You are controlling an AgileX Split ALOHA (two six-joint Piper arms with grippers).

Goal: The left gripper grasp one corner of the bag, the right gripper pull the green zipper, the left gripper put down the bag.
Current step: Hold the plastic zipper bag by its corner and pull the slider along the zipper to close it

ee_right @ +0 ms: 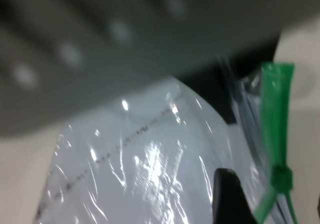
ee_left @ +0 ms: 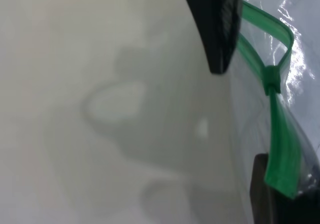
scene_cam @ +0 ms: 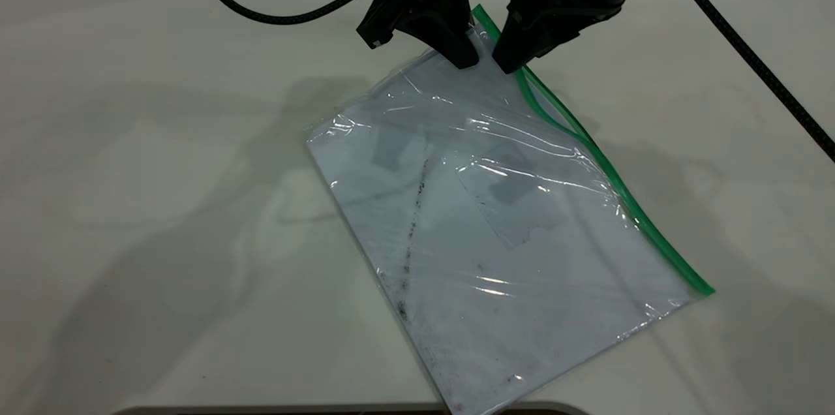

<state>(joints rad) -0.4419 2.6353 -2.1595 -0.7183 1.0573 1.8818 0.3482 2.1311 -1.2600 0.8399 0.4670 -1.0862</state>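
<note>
Both arms run off the top edge of the exterior view, so only the left claw (scene_cam: pixel 471 56) and right claw (scene_cam: pixel 502 61) show. Behind the left claw, the bag's (scene_cam: pixel 496 226) lifted corner is covered, so its grip there cannot be made out. The bag's lowest corner is cut off at the bottom edge. Above the right claw, a blurred grey mass (ee_right: pixel 125 49) fills its wrist view.

Bag (scene_cam: pixel 496 226) on table (scene_cam: pixel 130 141); both tools at its far corner (scene_cam: pixel 481 17).
</note>
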